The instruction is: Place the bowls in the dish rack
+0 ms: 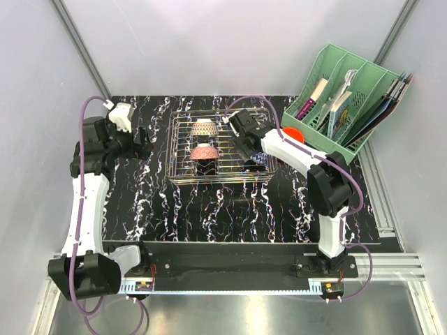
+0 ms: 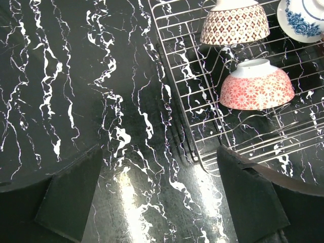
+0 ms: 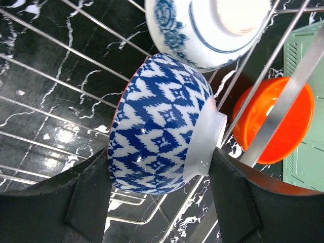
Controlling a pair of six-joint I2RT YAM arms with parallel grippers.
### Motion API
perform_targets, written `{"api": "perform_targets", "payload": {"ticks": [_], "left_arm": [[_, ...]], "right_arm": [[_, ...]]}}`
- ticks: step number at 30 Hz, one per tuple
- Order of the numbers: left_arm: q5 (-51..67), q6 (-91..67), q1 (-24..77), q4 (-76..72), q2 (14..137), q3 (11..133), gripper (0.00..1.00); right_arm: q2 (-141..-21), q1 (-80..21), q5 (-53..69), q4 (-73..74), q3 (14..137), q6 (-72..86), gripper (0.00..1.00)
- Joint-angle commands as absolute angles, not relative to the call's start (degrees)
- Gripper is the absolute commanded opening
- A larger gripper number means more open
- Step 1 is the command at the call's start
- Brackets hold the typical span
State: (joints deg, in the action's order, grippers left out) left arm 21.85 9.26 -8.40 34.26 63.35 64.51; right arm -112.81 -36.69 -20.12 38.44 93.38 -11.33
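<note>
Hold the right pincer [image 3: 159, 164] as found: pinching the blue zigzag bowl [image 3: 162, 126] across its depth, low inside the dish rack [image 3: 45, 66]. Read the bowl as lying on its side, mouth toward the finger nearer the rack's middle and foot ring against the finger nearer the orange bowl [image 3: 276, 121]. Expect no true long axis in a round thing, only the axis of symmetry running finger to finger, roughly level with the wires. To finish the step well, probably lower until the wall rests on the wires, tip the mouth downward like the two pink bowls [image 2: 256, 88] deeper in the rack, then spread the fingers slowly and only once settled. Mind the floral bowl [image 3: 207, 30] just past the fingertips, touching or barely apart, hard to say which; avoid nudging it. Leave the orange bowl, outside the rack wall just beyond that finger, for later. As for the left pincer [image 2: 159, 195]: spread wide, gripping nothing, above bare table [image 2: 76, 101] just beside the rack's corner.
</note>
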Motion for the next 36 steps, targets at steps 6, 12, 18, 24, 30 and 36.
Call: {"api": "perform_targets", "payload": {"ticks": [6, 12, 18, 24, 30, 36], "left_arm": [[23.6, 10.7, -10.3, 33.7, 62.3, 67.5, 0.99], [24.3, 11.2, -11.0, 33.9, 61.9, 67.8, 0.99], [24.4, 11.2, -11.2, 33.9, 61.2, 67.6, 0.99], [24.3, 11.5, -11.3, 34.2, 60.3, 67.2, 0.99], [23.8, 12.0, -11.4, 34.4, 59.6, 66.7, 0.99], [23.3, 12.8, -11.7, 35.1, 58.7, 67.1, 0.99]], "right_arm": [[-112.9, -39.3, -14.6, 40.6, 92.2, -11.7, 0.31], [-115.4, -39.4, -19.2, 44.9, 91.8, -11.3, 0.25], [-113.3, -39.5, -24.2, 42.6, 89.0, -12.4, 0.21], [-112.9, -40.2, -23.0, 42.8, 86.6, -13.2, 0.24], [-113.9, -42.4, -17.9, 44.0, 84.8, -14.0, 0.4], [-114.6, -44.0, -16.0, 45.4, 84.6, -14.9, 0.74]]}}
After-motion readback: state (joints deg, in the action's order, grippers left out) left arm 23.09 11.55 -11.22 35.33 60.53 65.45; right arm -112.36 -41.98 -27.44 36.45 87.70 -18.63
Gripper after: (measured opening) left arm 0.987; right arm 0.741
